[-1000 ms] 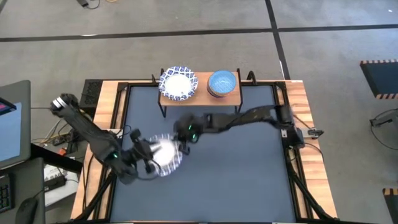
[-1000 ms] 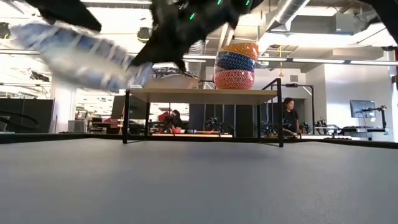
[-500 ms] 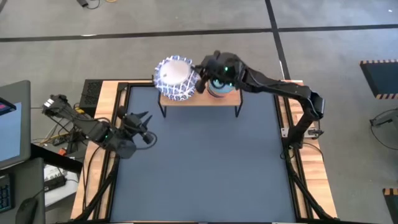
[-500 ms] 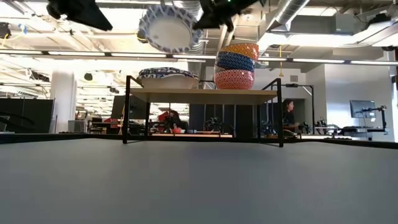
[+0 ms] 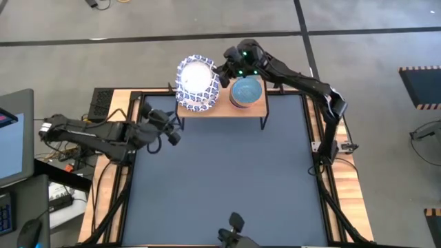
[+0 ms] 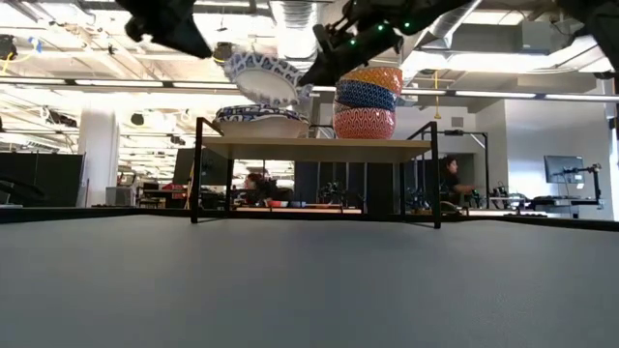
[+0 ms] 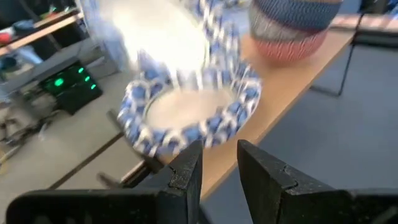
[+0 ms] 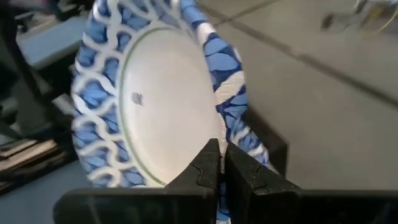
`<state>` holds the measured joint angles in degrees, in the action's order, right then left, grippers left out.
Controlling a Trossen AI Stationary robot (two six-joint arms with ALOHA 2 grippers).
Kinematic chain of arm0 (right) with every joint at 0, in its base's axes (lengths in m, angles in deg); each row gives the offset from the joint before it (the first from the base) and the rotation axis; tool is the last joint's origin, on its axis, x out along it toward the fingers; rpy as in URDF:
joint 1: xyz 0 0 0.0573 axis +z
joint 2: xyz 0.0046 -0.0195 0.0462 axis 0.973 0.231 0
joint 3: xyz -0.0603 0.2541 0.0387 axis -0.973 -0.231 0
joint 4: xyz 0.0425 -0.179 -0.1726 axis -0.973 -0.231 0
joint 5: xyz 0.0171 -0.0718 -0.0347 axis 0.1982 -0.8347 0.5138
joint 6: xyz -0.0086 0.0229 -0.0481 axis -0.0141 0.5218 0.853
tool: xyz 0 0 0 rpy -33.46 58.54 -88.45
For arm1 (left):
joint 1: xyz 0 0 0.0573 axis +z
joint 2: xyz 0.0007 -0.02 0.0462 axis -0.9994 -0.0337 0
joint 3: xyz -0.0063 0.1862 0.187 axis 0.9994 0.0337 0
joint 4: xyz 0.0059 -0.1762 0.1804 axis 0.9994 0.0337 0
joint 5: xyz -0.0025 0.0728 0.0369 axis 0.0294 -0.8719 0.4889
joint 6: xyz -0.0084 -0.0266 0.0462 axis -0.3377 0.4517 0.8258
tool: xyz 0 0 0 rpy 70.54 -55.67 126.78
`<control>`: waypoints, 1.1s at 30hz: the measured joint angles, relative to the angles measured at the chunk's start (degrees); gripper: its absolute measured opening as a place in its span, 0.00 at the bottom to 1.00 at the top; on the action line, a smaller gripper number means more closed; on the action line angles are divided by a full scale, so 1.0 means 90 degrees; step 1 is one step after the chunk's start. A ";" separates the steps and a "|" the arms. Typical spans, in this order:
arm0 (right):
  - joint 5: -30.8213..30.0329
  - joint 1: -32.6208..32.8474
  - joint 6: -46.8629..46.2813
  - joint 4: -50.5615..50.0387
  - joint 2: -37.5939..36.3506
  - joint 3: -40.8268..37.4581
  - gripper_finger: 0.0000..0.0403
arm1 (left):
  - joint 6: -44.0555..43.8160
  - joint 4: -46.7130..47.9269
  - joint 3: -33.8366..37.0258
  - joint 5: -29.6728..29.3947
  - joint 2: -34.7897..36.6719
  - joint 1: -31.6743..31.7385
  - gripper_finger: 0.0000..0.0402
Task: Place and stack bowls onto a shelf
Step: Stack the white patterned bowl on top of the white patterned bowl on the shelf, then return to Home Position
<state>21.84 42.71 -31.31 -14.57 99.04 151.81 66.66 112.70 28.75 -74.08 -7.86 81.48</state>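
Note:
A wide white bowl with a blue patterned rim (image 5: 197, 81) hangs tilted over the shelf's (image 5: 222, 110) left end, in my right gripper (image 5: 224, 69). In the low view this bowl (image 6: 261, 75) sits just above the white bowls (image 6: 261, 120) stacked on the shelf board (image 6: 319, 148). The small bowls (image 5: 246, 91) stand stacked on the shelf's right part, red-patterned one lowest (image 6: 365, 123). My left gripper (image 5: 172, 131) is open, off the shelf's left front corner, and touches nothing; its wrist view looks at the white stack (image 7: 193, 112). My right gripper pinches the white bowl's patterned rim (image 8: 225, 134) between its two fingers, at the side of the bowl toward the small bowls. The fingers come from the table's right, slanting down. The bowl is lifted, tilted with its inside toward the wrist camera.
The shelf stands at the table's far edge on thin black legs (image 6: 196, 174). The dark table top (image 5: 227, 179) lies in front of it. A small dark device (image 5: 234, 227) sits at the near edge. People (image 6: 450, 179) show in the room beyond.
My right gripper has carried the white bowl from the table's left middle, where both grippers met it, up and to the far edge over the shelf's left stack, then lowered it there, tilted. My left gripper has let go, drawn back left, then moved toward the shelf.

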 joint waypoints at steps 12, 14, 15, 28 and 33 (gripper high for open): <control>0.0620 0.0096 -0.0145 -0.0762 0.0358 0.0550 0.44 | 0.1158 -0.1515 0.0002 0.0616 -0.0032 0.0556 0.23; 0.0616 0.0097 -0.0233 -0.0826 0.0247 0.0550 0.52 | 0.1549 -0.1902 0.0002 0.0629 -0.0033 0.0687 0.23; 0.0617 0.0102 -0.0283 -0.0821 0.0172 0.0550 0.55 | 0.1756 -0.2129 0.0002 0.0690 -0.0038 0.0800 0.23; 0.0153 0.0219 0.0408 -0.2159 -0.1183 0.0388 0.65 | 0.2693 -0.4525 0.0002 0.4287 -0.1380 0.3185 0.23; -0.0372 0.0601 0.0626 -0.2453 -0.2060 -0.0495 0.65 | 0.2448 -0.4504 0.0002 0.4334 -0.2180 0.3687 0.23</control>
<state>18.49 48.12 -25.68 -36.65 80.50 147.36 88.69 72.16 28.78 -35.08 -27.48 114.66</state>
